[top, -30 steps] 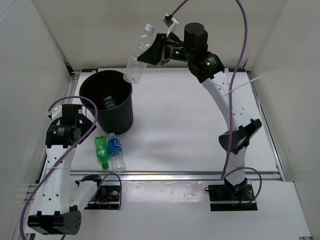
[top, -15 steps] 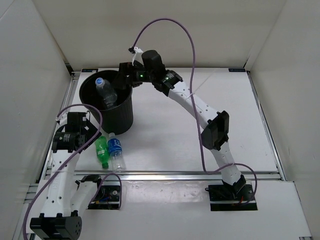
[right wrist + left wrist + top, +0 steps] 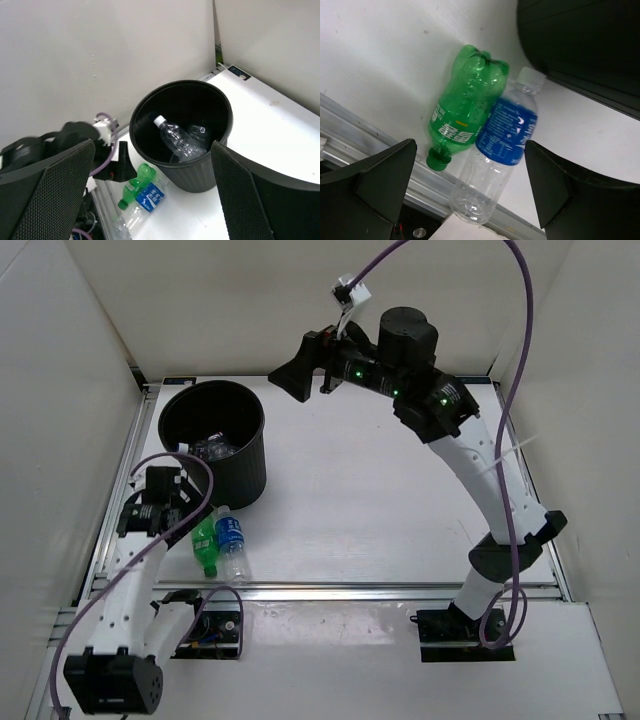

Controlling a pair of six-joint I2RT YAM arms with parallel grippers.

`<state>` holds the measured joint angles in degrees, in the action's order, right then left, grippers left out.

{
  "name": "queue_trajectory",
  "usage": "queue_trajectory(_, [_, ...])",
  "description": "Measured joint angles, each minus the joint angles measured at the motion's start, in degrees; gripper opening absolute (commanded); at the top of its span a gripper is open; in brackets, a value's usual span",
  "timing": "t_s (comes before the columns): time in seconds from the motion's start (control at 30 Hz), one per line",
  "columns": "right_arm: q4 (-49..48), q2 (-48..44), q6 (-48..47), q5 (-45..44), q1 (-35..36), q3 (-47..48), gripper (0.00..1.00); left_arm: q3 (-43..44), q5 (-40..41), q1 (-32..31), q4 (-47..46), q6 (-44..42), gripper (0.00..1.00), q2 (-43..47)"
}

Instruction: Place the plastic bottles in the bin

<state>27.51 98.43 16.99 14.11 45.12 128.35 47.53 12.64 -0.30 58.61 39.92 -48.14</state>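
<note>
The black bin point(image 3: 243, 475) stands at the table's back left. A plain clear bottle point(image 3: 178, 138) and a second clear bottle point(image 3: 201, 133) lie inside it. A green bottle point(image 3: 205, 543) and a clear bottle with a blue label point(image 3: 232, 540) lie side by side on the table just in front of the bin. My left gripper point(image 3: 470, 146) hangs open above these two, green bottle point(image 3: 465, 112) and blue-label bottle point(image 3: 507, 132) both between its fingers' span. My right gripper point(image 3: 295, 365) is open and empty, raised high to the right of the bin, looking down into it point(image 3: 200, 177).
A metal rail point(image 3: 350, 590) runs along the table's near edge, right by the bottles' ends. White walls enclose the table on the left, back and right. The left arm's purple cable point(image 3: 185, 465) loops close to the bin's near side.
The right gripper carried the plain clear bottle over the bin, opened and dropped it in, then rose back up to the right. The left gripper moved down over the two table bottles.
</note>
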Motion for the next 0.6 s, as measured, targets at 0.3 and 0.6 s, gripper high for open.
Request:
queue_trajectory(0.3, [4.22, -0.72, -0.87, 0.59, -5.07, -6.47, 1.0, -3.43, 0.24, 0.0, -4.5, 2.27, 1.0, -6.73])
queue_trajectory(0.6, [5.84, -0.79, -0.52, 2.32, -8.07, -7.41, 1.0, -11.08, 0.42, 0.0, -9.68, 4.7, 1.0, -4.48])
